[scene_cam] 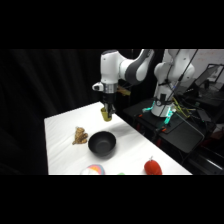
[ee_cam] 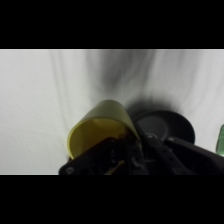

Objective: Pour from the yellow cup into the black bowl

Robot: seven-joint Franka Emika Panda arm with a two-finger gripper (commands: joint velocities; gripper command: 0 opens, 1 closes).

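My gripper [scene_cam: 107, 110] hangs above the white table [scene_cam: 62, 125], shut on the yellow cup [scene_cam: 105, 115], which is lifted off the surface. The black bowl [scene_cam: 102, 143] sits on the table just in front of and below the cup. In the wrist view the yellow cup [ee_cam: 100, 127] is tilted, its open mouth turned toward the camera, and the gripper [ee_cam: 125, 146] holds it at the rim. The black bowl [ee_cam: 167, 127] shows just to the right of the cup, partly hidden by the black linkage.
A small brown object [scene_cam: 80, 135] lies left of the bowl. A multicoloured round object [scene_cam: 94, 170] and a red object [scene_cam: 153, 166] sit near the front edge. Something green [ee_cam: 220, 139] shows at the wrist view's right edge. Dark equipment stands right of the table.
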